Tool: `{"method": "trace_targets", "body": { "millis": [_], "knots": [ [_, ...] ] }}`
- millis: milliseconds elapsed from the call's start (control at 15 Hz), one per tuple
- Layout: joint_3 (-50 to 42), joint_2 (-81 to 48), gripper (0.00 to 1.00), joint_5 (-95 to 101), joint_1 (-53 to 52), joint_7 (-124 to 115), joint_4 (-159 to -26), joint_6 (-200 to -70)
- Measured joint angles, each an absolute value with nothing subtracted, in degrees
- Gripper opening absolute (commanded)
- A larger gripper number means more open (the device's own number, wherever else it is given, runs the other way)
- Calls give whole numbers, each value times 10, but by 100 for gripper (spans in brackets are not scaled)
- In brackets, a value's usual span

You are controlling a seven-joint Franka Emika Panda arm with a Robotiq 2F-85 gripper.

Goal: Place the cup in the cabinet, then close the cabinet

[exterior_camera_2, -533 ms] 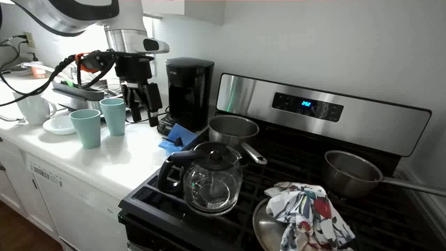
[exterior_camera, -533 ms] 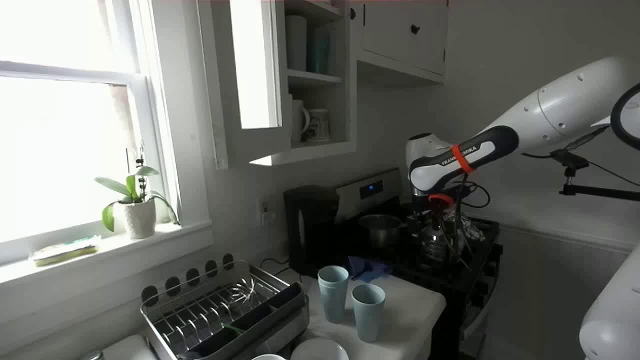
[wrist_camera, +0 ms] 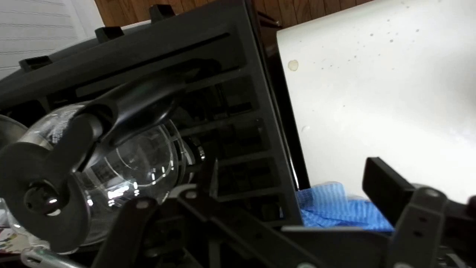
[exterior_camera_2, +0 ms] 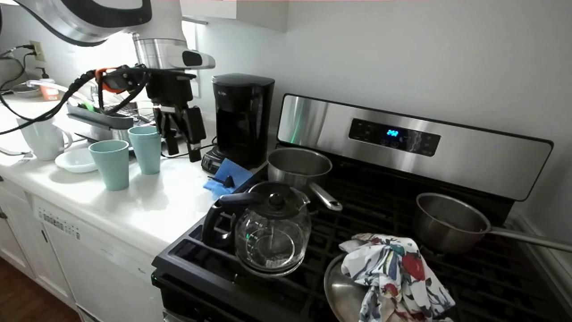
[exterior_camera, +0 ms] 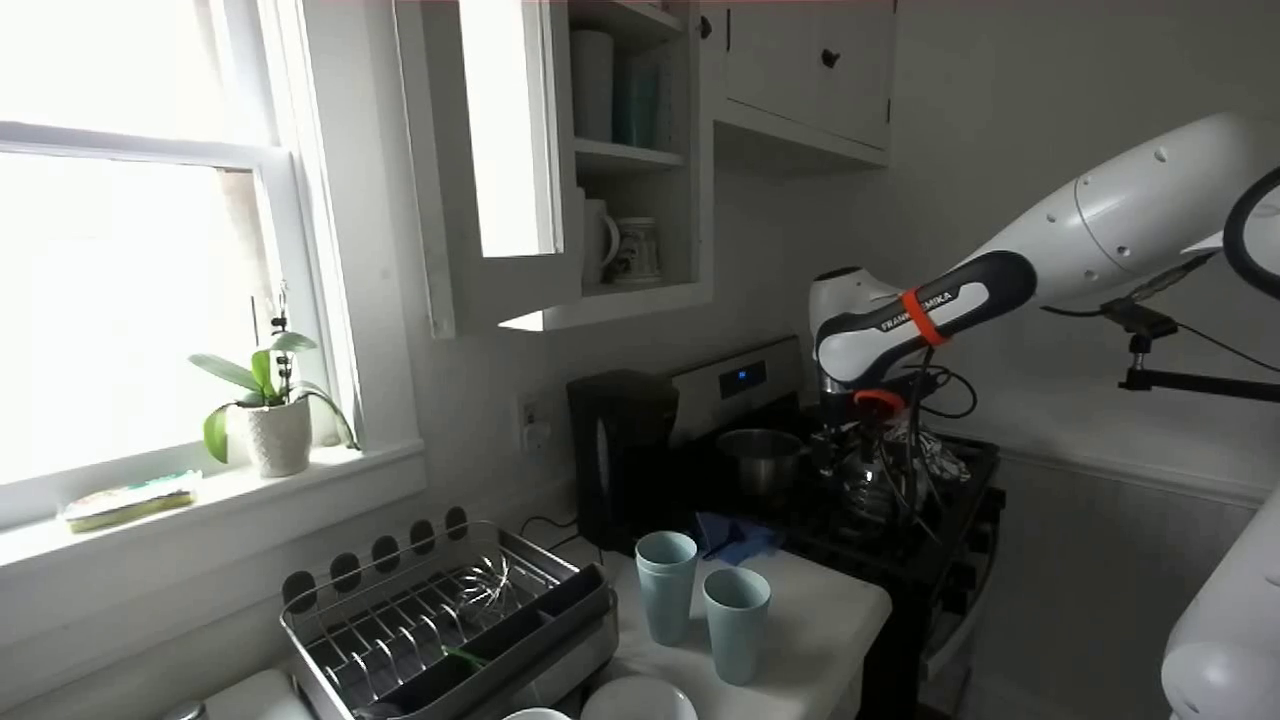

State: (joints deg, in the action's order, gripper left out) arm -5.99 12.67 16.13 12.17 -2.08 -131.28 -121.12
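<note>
Coffee carafe (exterior_camera_2: 272,241): on the gas range (exterior_camera_2: 373,201)
Steel saucepans (exterior_camera_2: 451,231): both on the range
Floral dish towel (exterior_camera_2: 397,273): atop the range
Coffee maker (exterior_camera_2: 243,120): beside the range
Potted orchid (exterior_camera: 272,432): well apart from the range

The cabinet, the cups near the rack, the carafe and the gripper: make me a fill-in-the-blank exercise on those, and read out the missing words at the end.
1. The door of the cabinet is not shut but ____.
2. Near the rack, the cups stand on the white ____.
3. The carafe stands on the black ____.
4. The gripper holds ____, its jaws wide open.

Missing words: open; counter; stove; nothing.
</note>
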Motion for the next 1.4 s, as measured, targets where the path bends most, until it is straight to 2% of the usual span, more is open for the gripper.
{"method": "trace_targets", "body": {
  "millis": [533,867,933,1067,1400],
  "knots": [
    [-31,127,100,-30,8,37,-1344,-1208],
    [-13,113,98,-67,-27,69,-1348,-1209],
    [-10,107,80,-68,-29,78,-1348,-1212],
    [-8,92,70,-70,-31,98,-1348,-1222],
    [-5,58,33,-74,-33,135,-1348,-1237]
  ]
}}
